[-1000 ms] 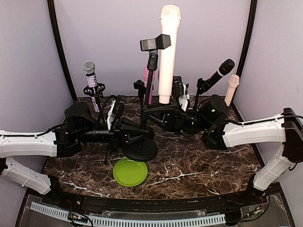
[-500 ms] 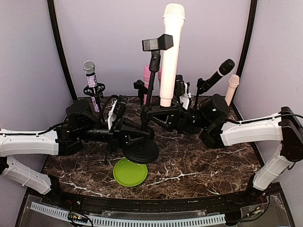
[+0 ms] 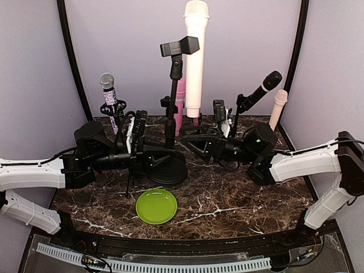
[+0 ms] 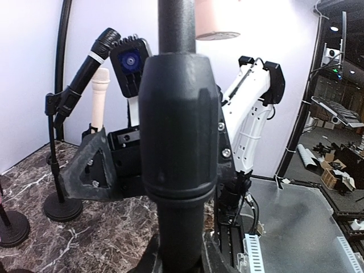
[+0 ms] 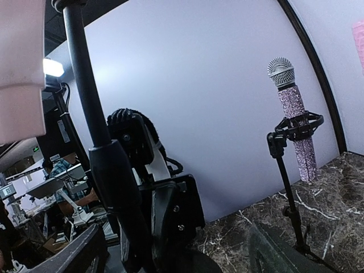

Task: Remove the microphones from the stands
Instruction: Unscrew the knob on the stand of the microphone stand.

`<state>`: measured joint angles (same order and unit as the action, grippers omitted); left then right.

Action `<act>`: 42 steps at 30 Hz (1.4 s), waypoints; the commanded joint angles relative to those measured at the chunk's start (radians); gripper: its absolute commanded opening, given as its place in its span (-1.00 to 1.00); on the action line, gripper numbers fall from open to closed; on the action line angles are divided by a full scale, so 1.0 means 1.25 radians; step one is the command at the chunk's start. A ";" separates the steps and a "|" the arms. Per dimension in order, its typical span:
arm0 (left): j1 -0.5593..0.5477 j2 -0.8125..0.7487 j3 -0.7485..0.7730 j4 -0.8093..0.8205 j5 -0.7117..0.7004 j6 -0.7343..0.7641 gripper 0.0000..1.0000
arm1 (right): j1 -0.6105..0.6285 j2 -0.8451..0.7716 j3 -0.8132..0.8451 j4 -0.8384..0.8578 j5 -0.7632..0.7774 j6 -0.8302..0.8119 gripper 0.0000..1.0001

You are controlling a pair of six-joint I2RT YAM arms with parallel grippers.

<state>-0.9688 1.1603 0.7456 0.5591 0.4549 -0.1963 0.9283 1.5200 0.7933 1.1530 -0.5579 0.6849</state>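
A tall white microphone [image 3: 194, 57] is upright in the black clip [image 3: 179, 46] atop the centre stand [image 3: 172, 96]; its lower end hangs free above the table and shows in the wrist views [image 4: 216, 20] [image 5: 20, 68]. My left gripper [image 3: 149, 161] [image 4: 182, 259] is shut on the stand's lower pole [image 4: 179, 131], just above the round base [image 3: 169, 170]. My right gripper [image 3: 194, 142] [image 5: 179, 256] is open to the right of the pole [image 5: 114, 182], holding nothing.
A glittery microphone [image 3: 108, 94] [image 5: 293, 114] on a small stand is at the back left. A pink microphone [image 3: 181, 102] stands behind the centre pole. A black microphone [image 3: 261, 88] and a beige one [image 3: 277, 105] are at the back right. A green plate [image 3: 156, 206] lies in front.
The stand and white microphone swung from a rightward lean back to upright. My right gripper opened and drew back to the right. The left gripper stays shut on the pole.
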 commanded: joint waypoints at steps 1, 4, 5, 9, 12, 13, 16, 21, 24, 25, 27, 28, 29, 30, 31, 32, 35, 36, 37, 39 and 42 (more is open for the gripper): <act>-0.002 -0.048 0.000 0.037 -0.111 0.016 -1.00 | 0.005 -0.030 -0.025 0.033 0.068 -0.014 0.73; -0.002 -0.053 -0.003 0.033 -0.134 0.022 -1.00 | 0.025 -0.042 -0.028 0.020 0.114 -0.045 0.64; -0.002 -0.052 -0.002 0.028 -0.139 0.023 -1.00 | 0.036 -0.046 -0.026 0.008 0.132 -0.060 0.55; -0.002 -0.047 0.004 0.017 -0.143 0.027 -1.00 | 0.079 -0.068 -0.009 -0.054 0.221 -0.124 0.34; -0.002 -0.047 0.005 0.017 -0.141 0.028 -1.00 | 0.098 -0.075 0.006 -0.098 0.296 -0.157 0.21; -0.002 -0.046 0.005 0.016 -0.142 0.029 -1.00 | 0.104 -0.074 0.017 -0.115 0.315 -0.163 0.14; -0.002 -0.042 0.010 0.007 -0.141 0.031 -1.00 | 0.115 -0.067 0.034 -0.136 0.336 -0.181 0.03; -0.002 -0.037 0.013 0.003 -0.139 0.034 -1.00 | 0.129 -0.053 0.056 -0.134 0.317 -0.187 0.00; -0.002 -0.035 0.014 0.000 -0.139 0.034 -1.00 | 0.136 -0.047 0.064 -0.124 0.301 -0.186 0.01; -0.002 -0.034 0.016 -0.001 -0.139 0.034 -1.00 | 0.138 -0.046 0.066 -0.121 0.291 -0.187 0.01; -0.002 -0.033 0.017 -0.002 -0.138 0.034 -1.00 | 0.141 -0.043 0.072 -0.117 0.280 -0.186 -0.01; -0.002 -0.033 0.017 -0.003 -0.137 0.034 -1.00 | 0.142 -0.041 0.075 -0.117 0.277 -0.185 -0.02; -0.002 -0.034 0.017 -0.004 -0.137 0.034 -1.00 | 0.144 -0.037 0.078 -0.116 0.274 -0.183 -0.03; -0.002 -0.034 0.018 -0.004 -0.136 0.035 -1.00 | 0.144 -0.033 0.081 -0.118 0.270 -0.180 -0.04; -0.002 -0.033 0.018 -0.004 -0.137 0.035 -1.00 | 0.144 -0.028 0.086 -0.120 0.266 -0.177 -0.05; -0.002 -0.033 0.019 -0.006 -0.136 0.035 -1.00 | 0.145 -0.024 0.088 -0.121 0.260 -0.175 -0.06; -0.002 -0.030 0.021 -0.009 -0.133 0.037 -1.00 | 0.144 -0.013 0.100 -0.114 0.243 -0.165 -0.11; -0.002 -0.028 0.022 -0.010 -0.132 0.037 -1.00 | 0.145 -0.011 0.102 -0.113 0.237 -0.165 -0.13; -0.002 -0.027 0.023 -0.011 -0.129 0.037 -1.00 | 0.146 -0.010 0.105 -0.111 0.233 -0.164 -0.14; -0.002 -0.023 0.025 -0.013 -0.123 0.037 -1.00 | 0.146 -0.010 0.108 -0.110 0.226 -0.169 -0.17; -0.002 -0.016 0.028 -0.017 -0.120 0.034 -1.00 | 0.149 -0.012 0.118 -0.119 0.209 -0.180 -0.18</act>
<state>-0.9688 1.1461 0.7380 0.4618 0.2947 -0.1665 1.0981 1.5024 0.8959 0.9726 -0.2432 0.4713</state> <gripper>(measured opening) 0.179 0.414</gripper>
